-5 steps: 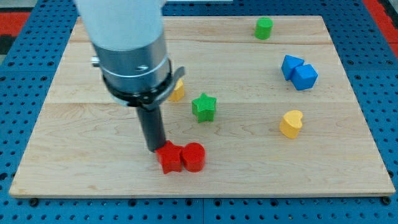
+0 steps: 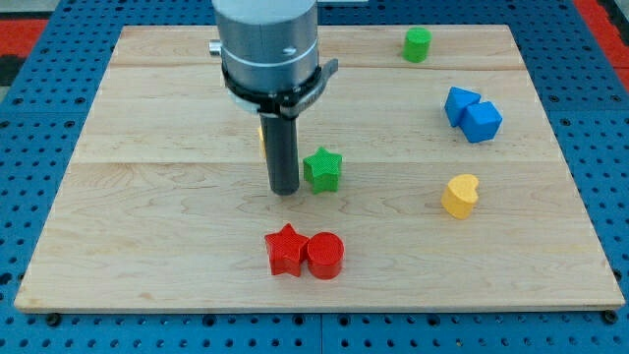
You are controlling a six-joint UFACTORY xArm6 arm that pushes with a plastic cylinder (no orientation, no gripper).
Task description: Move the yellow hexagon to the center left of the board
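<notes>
The yellow hexagon [image 2: 261, 137] is almost wholly hidden behind my rod; only a thin yellow sliver shows at the rod's left edge, near the board's middle. My tip [image 2: 285, 191] rests on the board just left of the green star [image 2: 322, 169] and just below the hexagon. The rod's housing covers the board's upper middle.
A red star [image 2: 286, 250] and a red cylinder [image 2: 325, 256] sit side by side below my tip. A yellow heart [image 2: 459, 195] lies at the right. Two blue blocks [image 2: 472, 114] sit at the upper right. A green cylinder [image 2: 417, 44] stands at the top.
My tip has moved up and to the right, away from the red star to beside the green star. The arm now hides most of the yellow hexagon.
</notes>
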